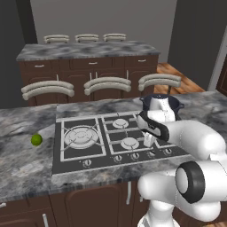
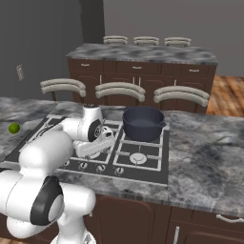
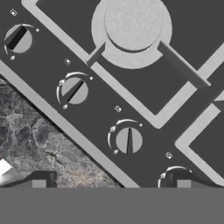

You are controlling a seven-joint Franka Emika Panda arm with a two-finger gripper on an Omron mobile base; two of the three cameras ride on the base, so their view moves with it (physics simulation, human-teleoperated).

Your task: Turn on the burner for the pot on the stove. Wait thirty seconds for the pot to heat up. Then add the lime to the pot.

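Pot (image 2: 143, 123) on the stove (image 2: 152, 167), nothing in it
I see my claw (image 3: 111, 183) spread apart over the knobs (image 3: 128, 140) (lime (image 1: 36, 140) sits on the counter (image 1: 22, 168))

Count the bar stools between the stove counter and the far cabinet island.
3: a left stool, a middle stool and a right stool, side by side behind the stove. More stool backs show beyond the island.

text: none legible | stove (image 3: 144, 109) knob marks: too small to read
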